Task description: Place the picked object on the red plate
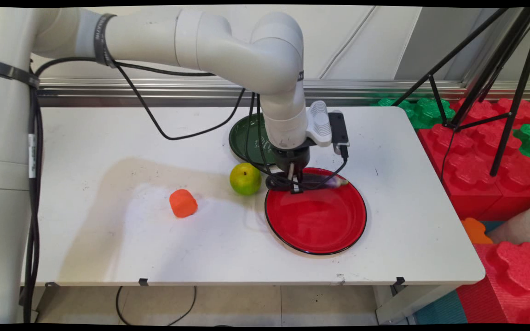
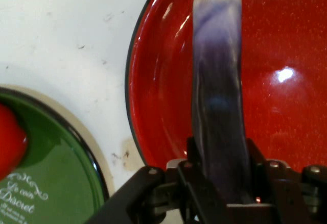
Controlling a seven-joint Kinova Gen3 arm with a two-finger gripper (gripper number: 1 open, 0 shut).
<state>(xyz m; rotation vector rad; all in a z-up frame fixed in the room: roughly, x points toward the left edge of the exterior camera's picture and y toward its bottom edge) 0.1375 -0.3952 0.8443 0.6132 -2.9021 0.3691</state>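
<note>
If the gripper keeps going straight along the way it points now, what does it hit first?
Most likely the red plate. The gripper is shut on the purple eggplant, which lies over that plate, and the hand view shows the plate's surface directly ahead. How much gap remains is unclear.

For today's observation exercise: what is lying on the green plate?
On the green plate, the hand view shows part of a red thing at the picture's edge; the rest is cut off. In the main view the arm covers most of that plate.
</note>
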